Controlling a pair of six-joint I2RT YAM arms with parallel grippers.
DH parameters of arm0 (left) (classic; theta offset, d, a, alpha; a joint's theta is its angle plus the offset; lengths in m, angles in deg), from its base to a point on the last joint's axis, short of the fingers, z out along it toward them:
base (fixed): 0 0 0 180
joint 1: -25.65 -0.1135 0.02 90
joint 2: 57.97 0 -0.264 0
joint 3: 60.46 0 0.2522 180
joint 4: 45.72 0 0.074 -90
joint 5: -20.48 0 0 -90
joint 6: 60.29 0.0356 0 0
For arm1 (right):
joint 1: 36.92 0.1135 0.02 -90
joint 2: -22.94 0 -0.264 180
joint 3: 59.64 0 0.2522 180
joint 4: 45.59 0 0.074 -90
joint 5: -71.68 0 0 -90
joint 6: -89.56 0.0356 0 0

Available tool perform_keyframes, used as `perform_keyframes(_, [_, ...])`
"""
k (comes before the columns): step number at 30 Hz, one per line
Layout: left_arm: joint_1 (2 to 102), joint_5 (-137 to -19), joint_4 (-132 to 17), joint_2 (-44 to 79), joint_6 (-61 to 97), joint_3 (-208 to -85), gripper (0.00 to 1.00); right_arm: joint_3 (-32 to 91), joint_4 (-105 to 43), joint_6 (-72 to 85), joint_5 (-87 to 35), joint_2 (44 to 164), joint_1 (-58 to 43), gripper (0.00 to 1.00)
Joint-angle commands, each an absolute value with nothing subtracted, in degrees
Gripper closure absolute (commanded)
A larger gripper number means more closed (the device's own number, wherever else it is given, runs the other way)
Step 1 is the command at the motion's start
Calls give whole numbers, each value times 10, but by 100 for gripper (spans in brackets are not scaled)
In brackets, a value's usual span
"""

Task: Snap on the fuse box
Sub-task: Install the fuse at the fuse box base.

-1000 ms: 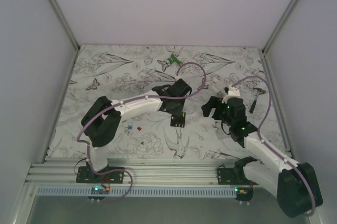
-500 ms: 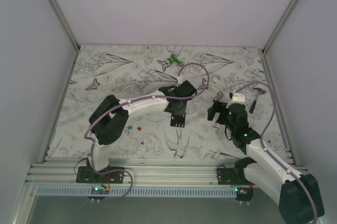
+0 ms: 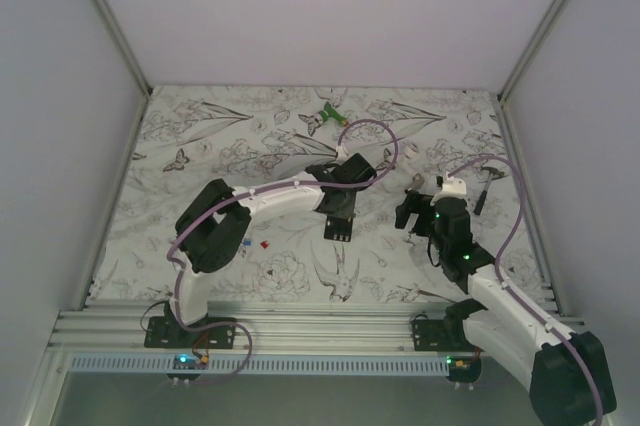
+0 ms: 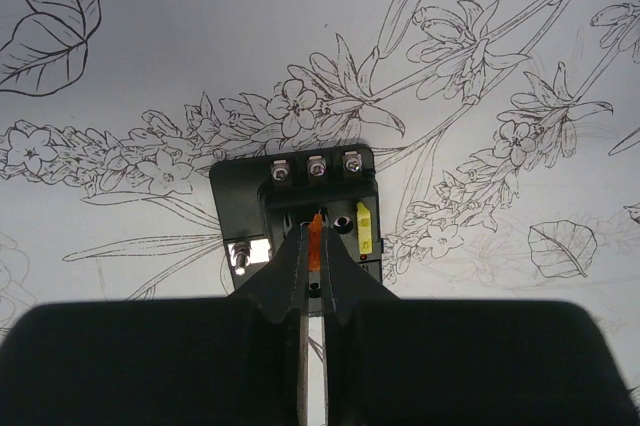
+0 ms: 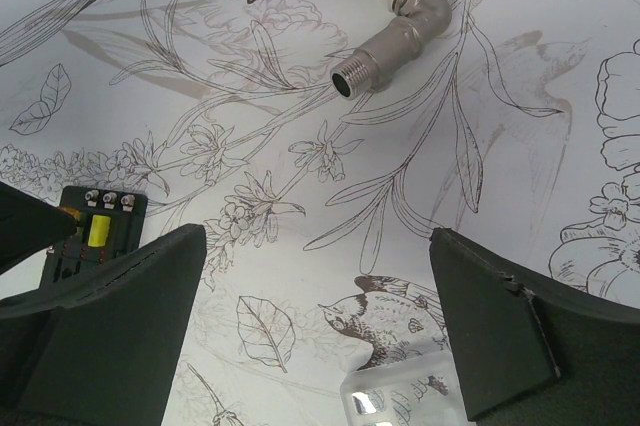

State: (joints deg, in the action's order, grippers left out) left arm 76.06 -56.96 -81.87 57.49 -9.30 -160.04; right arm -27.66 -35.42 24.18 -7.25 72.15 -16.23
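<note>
fuse box [image 3: 338,230] lies flat on the desk [image 3: 200,146], near the middle of the flower-printed surface and just in front of the left arm's wrist. from the left wrist we see it [image 4: 240,206] as a black block with a row of three screws [image 4: 315,168] along its far edge and a yellow fuse [image 4: 364,230] standing in a slot on its right side. the left jaws are drawn narrow, pinched on an orange fuse [image 4: 315,239], and they hang directly over the middle of the box; we cannot tell whether the orange fuse touches its slot. the right jaws stand wide, with nothing between them, above bare desk to the right of the box and apart from it. in the right wrist view the box [image 5: 125,226] shows at the left edge, partly hidden behind the left finger, and a metal elbow fitting [image 5: 395,36] lies further off with its threaded end towards the camera. a loose red fuse [image 3: 265,243] and a blue fuse [image 3: 246,242] lie near each other on the desk left of the box, close to the left arm's elbow. a green object [image 3: 325,116] rests near the far edge of the desk, well apart from both arms.
</note>
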Motion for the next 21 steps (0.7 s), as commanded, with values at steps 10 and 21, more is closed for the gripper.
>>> perform_keyframes(10, [776, -537, -838, 564, -101, -1608, 100, -276, -362, 240, -59, 728, -166, 0])
perform_keyframes(21, [777, -529, -838, 571, -104, -1612, 100, -276, -362, 241, -61, 732, -167, 0])
